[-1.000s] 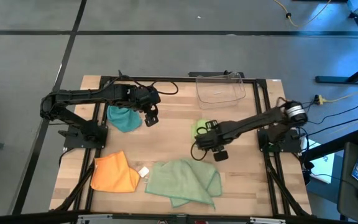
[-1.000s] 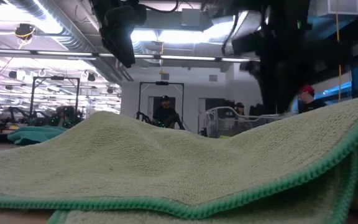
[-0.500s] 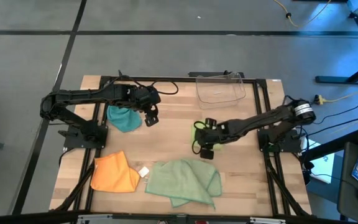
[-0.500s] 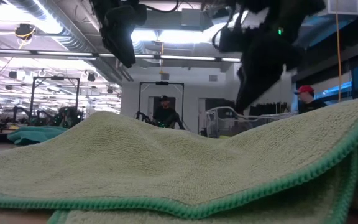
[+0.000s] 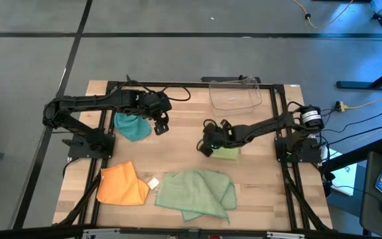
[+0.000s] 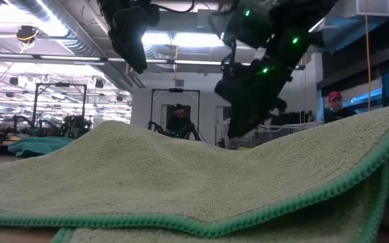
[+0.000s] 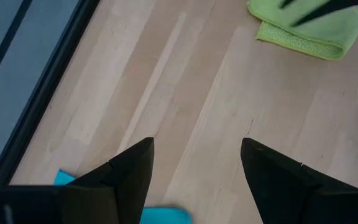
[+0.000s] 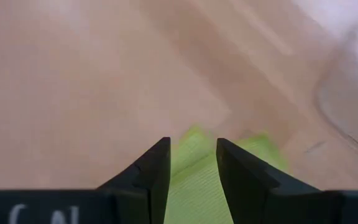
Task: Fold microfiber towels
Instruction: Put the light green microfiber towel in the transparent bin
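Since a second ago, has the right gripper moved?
Yes. In the high view the right gripper has swung toward the table's far edge, nearer the clear bin, and left of the lime green towel.

A pale wooden plank worktop (image 5: 178, 149) with a black metal frame holds four soft microfiber cloths: a teal cloth (image 5: 132, 126) at ten o'clock, an orange cloth (image 5: 122, 185) at seven o'clock, a bright lime green cloth (image 5: 227, 153) at three o'clock, and a pale sage green cloth (image 5: 196, 191) with darker green stitched edging at six o'clock. A clear plastic bin (image 5: 235, 94) sits at one o'clock. Both robot arms are black.
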Robot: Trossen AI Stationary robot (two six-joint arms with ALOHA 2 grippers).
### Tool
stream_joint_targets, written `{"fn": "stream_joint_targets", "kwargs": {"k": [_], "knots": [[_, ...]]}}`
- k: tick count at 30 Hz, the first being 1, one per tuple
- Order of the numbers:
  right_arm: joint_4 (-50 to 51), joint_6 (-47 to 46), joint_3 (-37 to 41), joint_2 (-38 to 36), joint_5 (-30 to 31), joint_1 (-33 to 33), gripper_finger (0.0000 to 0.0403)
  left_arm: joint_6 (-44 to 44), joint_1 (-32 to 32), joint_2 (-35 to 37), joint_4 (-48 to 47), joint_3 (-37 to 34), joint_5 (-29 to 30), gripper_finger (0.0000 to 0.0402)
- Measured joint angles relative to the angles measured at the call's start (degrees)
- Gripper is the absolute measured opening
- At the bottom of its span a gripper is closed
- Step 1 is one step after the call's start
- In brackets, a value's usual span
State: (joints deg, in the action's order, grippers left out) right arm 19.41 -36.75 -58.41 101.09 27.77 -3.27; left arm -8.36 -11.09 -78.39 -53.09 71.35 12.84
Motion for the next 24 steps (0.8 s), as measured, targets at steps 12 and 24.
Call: {"fn": "stream_joint_targets", "kwargs": {"k": [12,24], "knots": [[2.00,-9.70,-0.04,2.43,-1.32,6.93,0.0133,2.58,0.00,0.00,-0.32,0.02,0.02,0.0235],[4.61,-8.18,-0.04,2.93,0.25,7.23,0.0133,2.58,0.00,0.00,-0.05,0.02,0.02,0.0235]]}}
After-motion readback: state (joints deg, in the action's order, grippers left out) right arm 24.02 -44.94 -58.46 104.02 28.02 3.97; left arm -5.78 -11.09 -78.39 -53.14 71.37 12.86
